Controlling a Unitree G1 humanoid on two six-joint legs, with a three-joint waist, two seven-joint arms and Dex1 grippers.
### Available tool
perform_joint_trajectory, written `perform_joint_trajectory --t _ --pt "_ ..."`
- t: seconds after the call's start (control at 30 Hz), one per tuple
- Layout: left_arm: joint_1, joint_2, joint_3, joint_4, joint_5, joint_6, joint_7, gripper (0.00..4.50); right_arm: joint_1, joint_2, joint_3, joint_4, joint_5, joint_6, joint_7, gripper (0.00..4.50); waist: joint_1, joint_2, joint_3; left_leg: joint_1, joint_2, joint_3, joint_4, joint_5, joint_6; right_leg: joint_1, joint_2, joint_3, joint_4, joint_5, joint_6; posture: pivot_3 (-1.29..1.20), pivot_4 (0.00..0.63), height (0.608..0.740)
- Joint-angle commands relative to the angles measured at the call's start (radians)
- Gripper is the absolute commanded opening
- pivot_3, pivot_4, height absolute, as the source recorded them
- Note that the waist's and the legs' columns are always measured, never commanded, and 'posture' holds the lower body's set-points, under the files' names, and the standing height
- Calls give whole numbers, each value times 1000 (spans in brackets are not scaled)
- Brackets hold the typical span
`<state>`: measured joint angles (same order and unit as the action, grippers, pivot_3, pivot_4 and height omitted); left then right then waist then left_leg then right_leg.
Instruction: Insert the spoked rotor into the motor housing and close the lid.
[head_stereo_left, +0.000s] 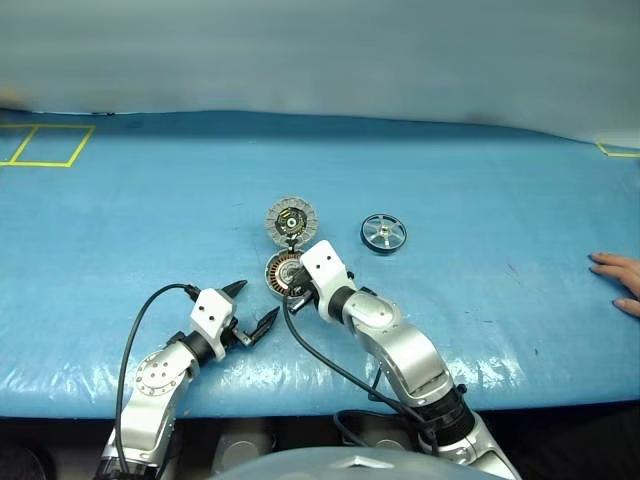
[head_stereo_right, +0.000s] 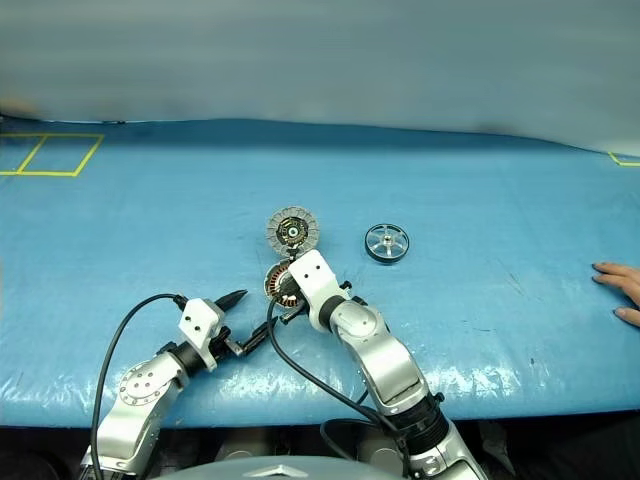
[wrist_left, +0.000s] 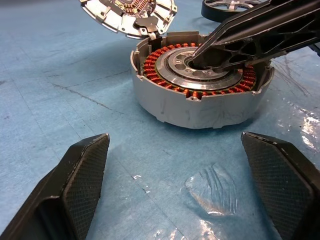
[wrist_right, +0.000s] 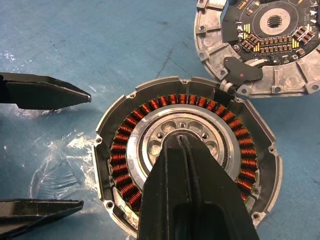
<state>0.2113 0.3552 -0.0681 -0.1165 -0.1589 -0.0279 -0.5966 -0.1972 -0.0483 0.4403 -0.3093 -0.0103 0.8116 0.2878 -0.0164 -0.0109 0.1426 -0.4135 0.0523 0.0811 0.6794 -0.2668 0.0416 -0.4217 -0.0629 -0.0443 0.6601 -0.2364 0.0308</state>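
The motor housing (wrist_right: 165, 92), a grey cup with copper windings, sits on the blue table with its lid (head_stereo_left: 291, 220) swung open and lying flat behind it, inner face up. My right gripper (wrist_right: 181, 137) is shut, with nothing held, and its tip rests at the silver centre of the housing (wrist_left: 200, 107). The left gripper (head_stereo_left: 252, 306) stands open on the near left of the housing, with nothing between its fingers (wrist_left: 85, 170). To the right of the lid, the spoked rotor (head_stereo_left: 383, 234), black-rimmed with silver spokes, lies flat and untouched.
A person's hand (head_stereo_left: 620, 280) rests on the table at the far right edge. Yellow tape squares (head_stereo_left: 45, 145) mark the far left corner. A black cable (head_stereo_left: 135, 330) loops from the left arm near the table's front edge.
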Motion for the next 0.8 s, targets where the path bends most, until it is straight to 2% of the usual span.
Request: perform_joint_trajectory --t 0.03,0.3,0.43,0.53,0.8 --pt "-2 -3 -3 -34 -10 -16 -3 4500 23 -9 -9 -28 10 25 -4 48 2 0 0 -1 0 0 0 0 0 0 0 0 0 0 0 0 150 740" --pt "-10 0 -7 -35 -8 -8 -9 4500 8 13 -29 -4 7 -4 -43 48 2 0 0 -2 0 1 0 0 0 -2 0 0 0 0 0 0 150 740" --pt "-11 -1 -6 -39 -7 -5 -8 4500 -1 21 -49 -12 27 -82 -35 48 2 0 0 -2 0 1 0 0 0 -2 0 0 0 0 0 0 150 740" --pt "-8 -5 -3 -41 -11 -8 -4 4500 -9 19 -115 -50 60 -98 -28 48 2 0 0 -3 0 1 0 0 0 -3 1 1 0 0 1 0 150 740" --pt "-12 -6 -10 -36 -16 -5 -11 4500 -60 -117 -338 -110 77 -10 -41 48 4 0 0 -3 0 2 0 0 0 -3 1 2 0 1 1 0 150 740"
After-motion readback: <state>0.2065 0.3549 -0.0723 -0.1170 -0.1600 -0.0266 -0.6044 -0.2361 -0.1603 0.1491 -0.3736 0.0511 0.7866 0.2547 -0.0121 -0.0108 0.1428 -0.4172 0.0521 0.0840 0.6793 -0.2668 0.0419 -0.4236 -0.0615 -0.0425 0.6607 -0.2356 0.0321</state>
